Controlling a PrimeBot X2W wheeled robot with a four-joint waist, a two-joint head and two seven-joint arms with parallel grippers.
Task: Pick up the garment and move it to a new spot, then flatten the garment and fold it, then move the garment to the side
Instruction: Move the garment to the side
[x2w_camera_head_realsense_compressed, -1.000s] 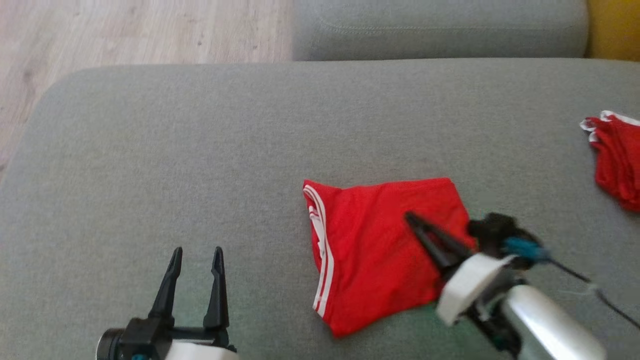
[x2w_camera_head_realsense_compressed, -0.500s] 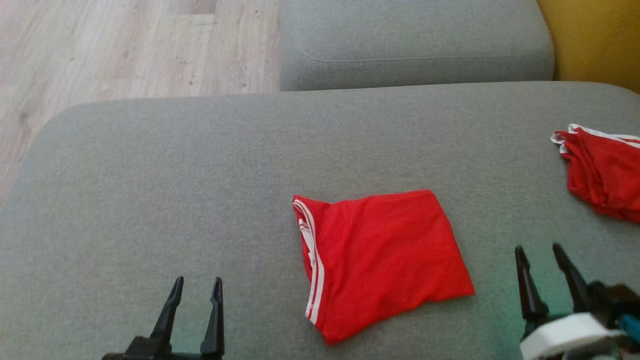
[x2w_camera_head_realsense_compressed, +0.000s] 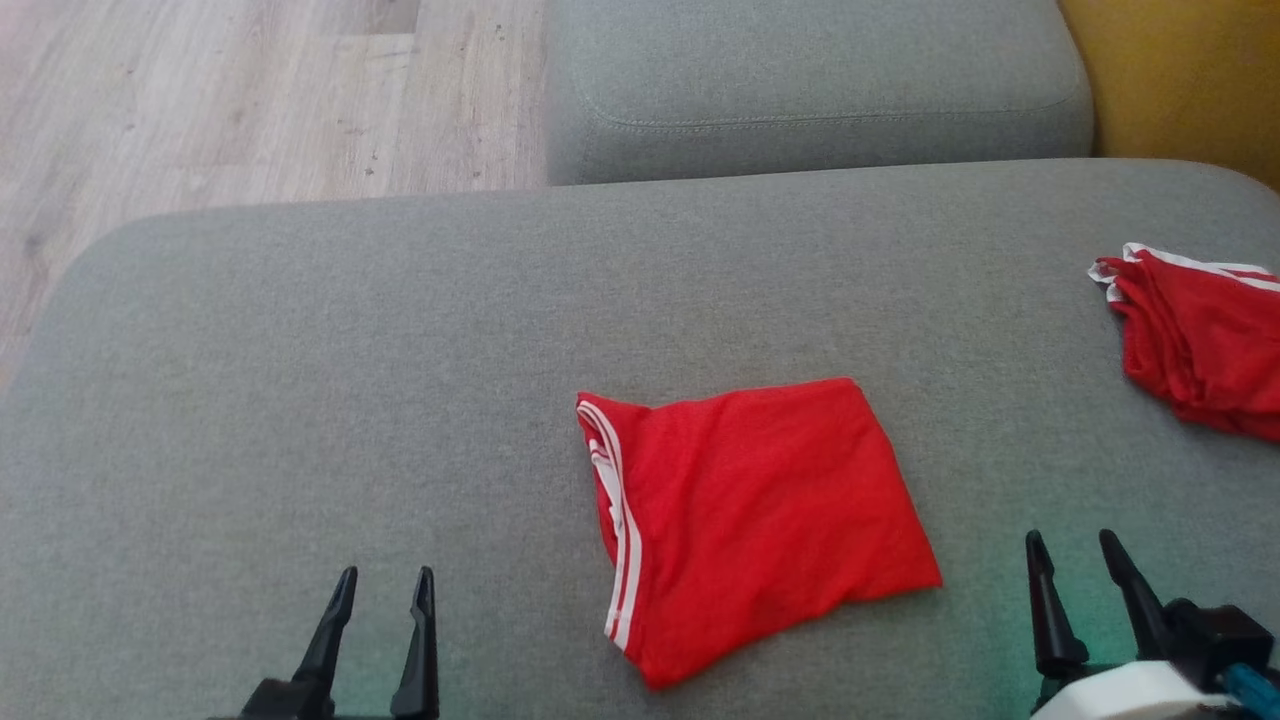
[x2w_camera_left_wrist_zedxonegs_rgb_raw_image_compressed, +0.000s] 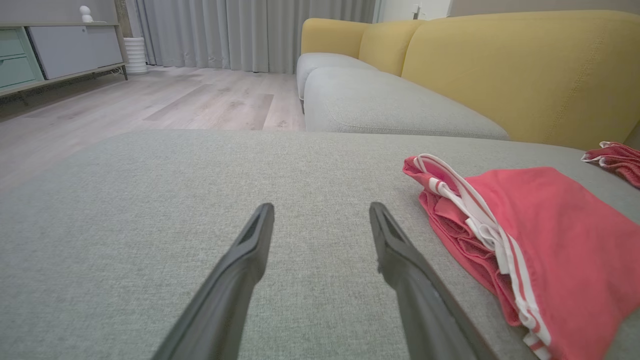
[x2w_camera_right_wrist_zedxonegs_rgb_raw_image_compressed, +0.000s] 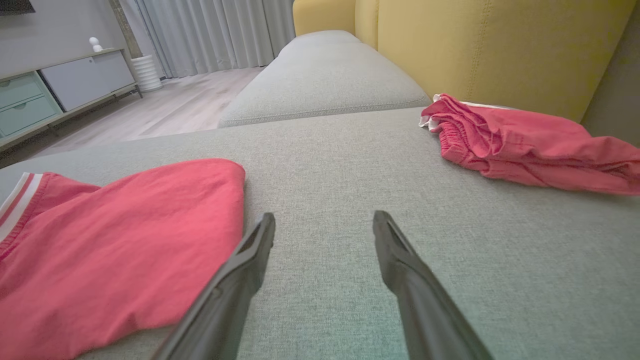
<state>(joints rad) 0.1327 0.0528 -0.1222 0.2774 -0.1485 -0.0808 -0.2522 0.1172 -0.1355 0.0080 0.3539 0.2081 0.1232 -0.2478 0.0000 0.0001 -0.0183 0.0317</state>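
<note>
Grey sofa (x2w_camera_head_realsense_compressed: 300, 400) with a folded red garment (x2w_camera_head_realsense_compressed: 760, 510) flat near centre, and a second garment (x2w_camera_head_realsense_compressed: 1200, 350) bunched at 3 o'clock. At 7 o'clock the left tool (x2w_camera_head_realsense_compressed: 385, 575), at 5 o'clock the right tool (x2w_camera_head_realsense_compressed: 1070, 538), both spread and empty.

The sofa cushion (x2w_camera_head_realsense_compressed: 300, 350) is lit softly and evenly; no hard shadows are cast. A faint green tint is seen around the left pincer (x2w_camera_head_realsense_compressed: 387, 575) and right pincer (x2w_camera_head_realsense_compressed: 1070, 538). In the wrist views the garment (x2w_camera_left_wrist_zedxonegs_rgb_raw_image_compressed: 560, 235) is rendered paler, and edges are stretched by the wide lens.
</note>
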